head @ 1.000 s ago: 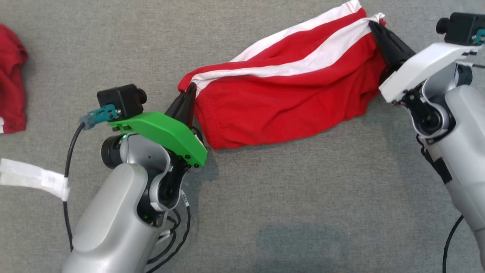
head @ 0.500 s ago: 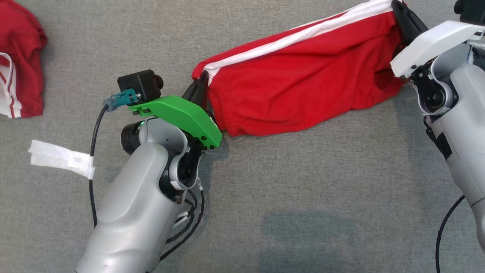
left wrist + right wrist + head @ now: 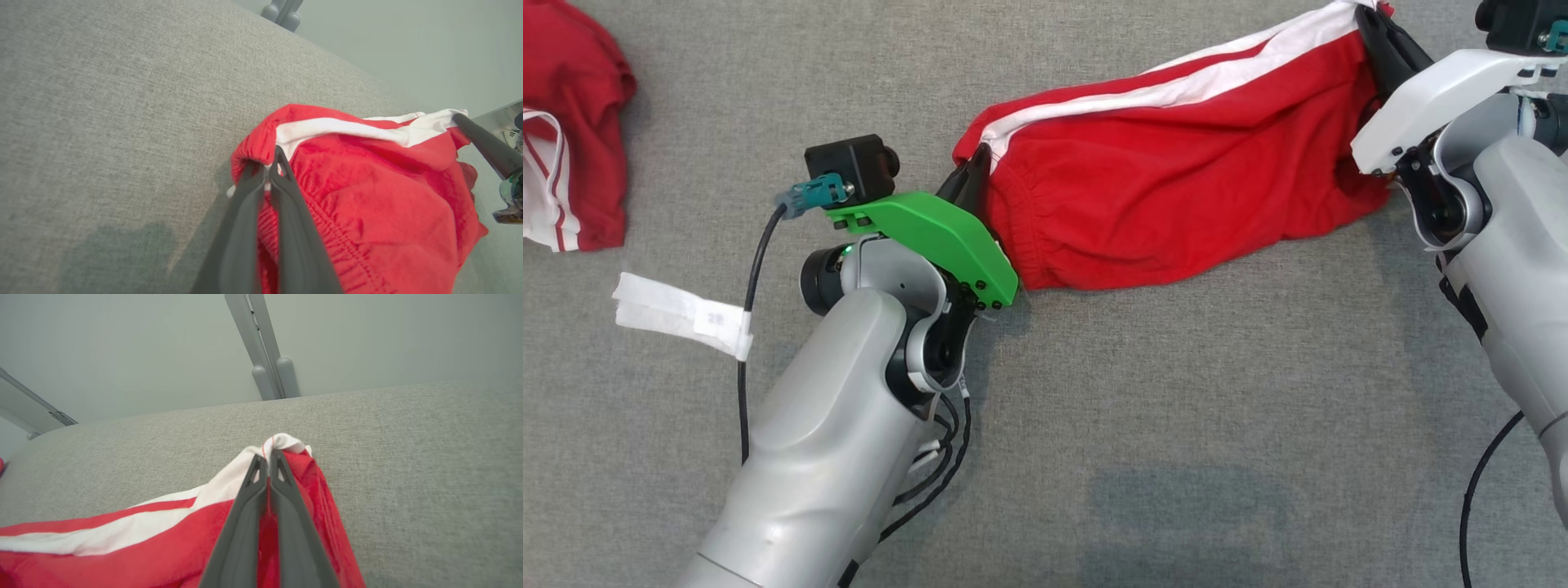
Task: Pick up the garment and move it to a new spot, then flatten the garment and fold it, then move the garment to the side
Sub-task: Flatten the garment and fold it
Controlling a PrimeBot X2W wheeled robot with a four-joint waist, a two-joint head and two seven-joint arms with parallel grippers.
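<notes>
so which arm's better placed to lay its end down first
Probably left: the left end effector grips the shorts over the grey surface's middle; the right end effector holds the hem nearer the far edge.

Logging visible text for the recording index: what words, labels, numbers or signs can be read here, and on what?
No text reads with certainty.
White tag taped around the left arm's cable: a small dark mark, maybe digits, too blurred to read.
Red and white garment: no lettering shows.
Other red cloth at the left edge: no lettering shows.
</notes>
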